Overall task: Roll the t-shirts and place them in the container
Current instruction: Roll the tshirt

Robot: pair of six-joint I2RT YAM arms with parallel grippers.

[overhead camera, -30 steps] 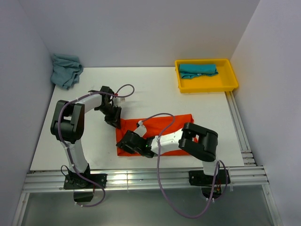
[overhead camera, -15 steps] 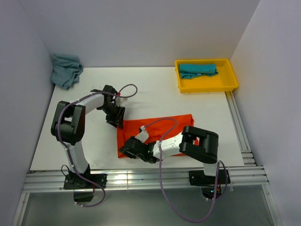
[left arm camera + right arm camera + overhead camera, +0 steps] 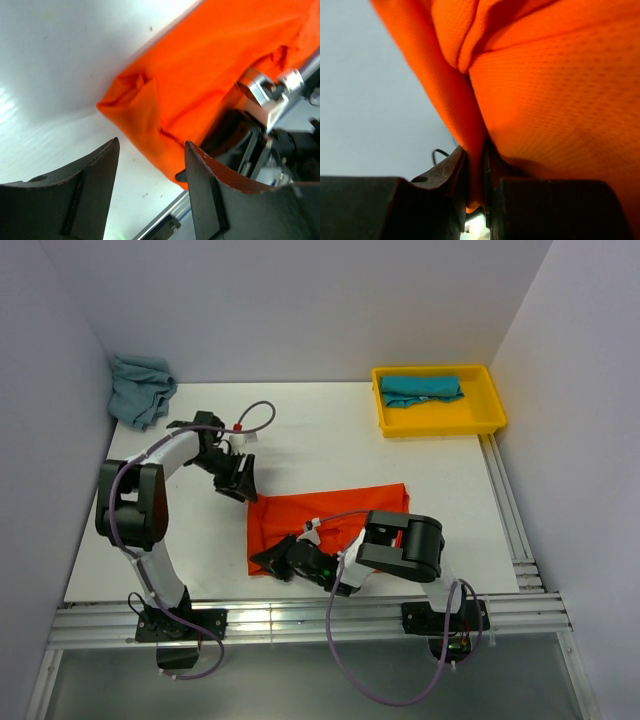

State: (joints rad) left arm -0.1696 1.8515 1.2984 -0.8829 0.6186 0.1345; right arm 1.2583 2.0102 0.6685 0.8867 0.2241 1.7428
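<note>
Top external view shows the orange t-shirt [image 3: 335,512] lying on the white worktop [image 3: 330,430], a little below the centre of the frame. It is folded into a rough band that runs from lower left to upper right. The left gripper [image 3: 238,483] is just above the upper left corner of this band, close to the cloth; I cannot tell from this view if it touches. The right gripper [image 3: 268,562] is at the lower left corner of the shirt, low against the worktop.

From the left wrist camera, the jaws of the left gripper [image 3: 151,150] stand wide apart and hold nothing. Beyond them one sees bare worktop and a crumpled corner of the orange t-shirt [image 3: 210,65]. At the right side of that frame a part of the other arm is over the cloth.

From the right wrist camera, the jaws of the right gripper [image 3: 476,192] are narrow and pinch a thin fold of the orange t-shirt [image 3: 550,100] between them. The cloth fills most of the frame.

The teal t-shirt [image 3: 421,388] lies folded inside the yellow tray [image 3: 440,426] at the upper right of the top view. The grey-blue t-shirt [image 3: 140,390] is in a loose heap at the upper left corner of the worktop, against the wall — well apart from the right arm.
</note>
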